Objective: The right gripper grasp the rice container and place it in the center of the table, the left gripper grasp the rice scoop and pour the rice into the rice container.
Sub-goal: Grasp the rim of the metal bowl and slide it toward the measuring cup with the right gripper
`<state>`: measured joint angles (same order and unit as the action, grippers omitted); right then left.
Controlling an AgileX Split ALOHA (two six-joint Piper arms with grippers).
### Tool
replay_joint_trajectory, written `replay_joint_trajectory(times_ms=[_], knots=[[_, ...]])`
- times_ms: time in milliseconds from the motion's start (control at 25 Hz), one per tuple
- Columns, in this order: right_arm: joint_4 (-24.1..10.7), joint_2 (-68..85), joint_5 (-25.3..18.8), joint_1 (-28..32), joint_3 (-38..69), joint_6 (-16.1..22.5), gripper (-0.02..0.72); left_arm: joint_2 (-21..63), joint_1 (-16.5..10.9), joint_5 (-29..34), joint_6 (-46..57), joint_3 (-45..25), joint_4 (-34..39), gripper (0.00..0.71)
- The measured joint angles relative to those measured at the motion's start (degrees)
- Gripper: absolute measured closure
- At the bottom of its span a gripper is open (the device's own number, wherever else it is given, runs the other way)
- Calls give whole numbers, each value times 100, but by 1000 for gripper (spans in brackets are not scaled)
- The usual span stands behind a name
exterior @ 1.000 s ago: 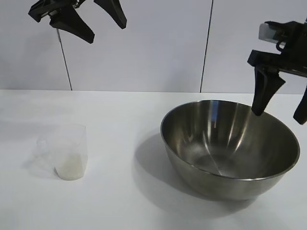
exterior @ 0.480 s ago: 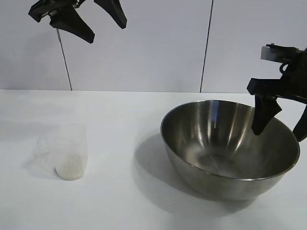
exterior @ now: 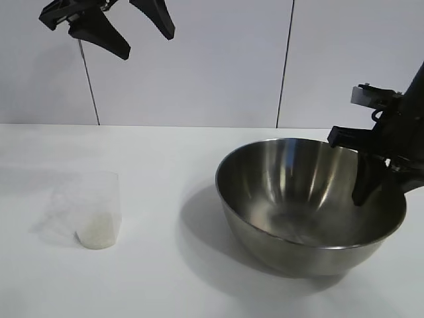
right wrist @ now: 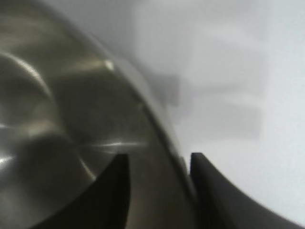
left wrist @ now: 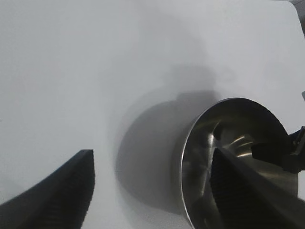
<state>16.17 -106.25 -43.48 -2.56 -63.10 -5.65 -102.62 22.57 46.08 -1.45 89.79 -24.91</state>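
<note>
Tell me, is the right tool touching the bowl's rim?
Touching. The right wrist view shows the right tool with one finger inside and one outside the bowl, pressed against its rim.

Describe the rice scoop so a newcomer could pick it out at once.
On the white table, look to the side away from the big steel bowl, below the raised left gripper. The rice scoop stands there alone: a small see-through plastic cup with white rice in its bottom, far smaller than the bowl.
</note>
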Motion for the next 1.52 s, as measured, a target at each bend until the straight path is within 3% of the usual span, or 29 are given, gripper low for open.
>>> replay_joint_trajectory(times_ms=[120, 360, 600, 960, 1200, 1400, 1520], knots=[[7, 11, -48, 0, -6, -48, 685, 0, 0, 0, 0, 0, 0, 210], [-29, 105, -602, 0, -471, -164, 692, 0, 0, 0, 0, 0, 0, 210], [246, 200, -786, -119, -714, -215, 692, 0, 0, 0, 0, 0, 0, 210], [338, 126, -427, -969, -714, -121, 692, 0, 0, 95, 0, 0, 0, 210], [378, -280, 44, -1219, -659, -27, 692, 0, 0, 275, 0, 0, 0, 210], [547, -465, 104, -1284, -659, -15, 690, 0, 0, 354, 0, 0, 0, 210], [591, -453, 35, -1284, -659, -15, 613, 0, 0, 359, 0, 0, 0, 210]])
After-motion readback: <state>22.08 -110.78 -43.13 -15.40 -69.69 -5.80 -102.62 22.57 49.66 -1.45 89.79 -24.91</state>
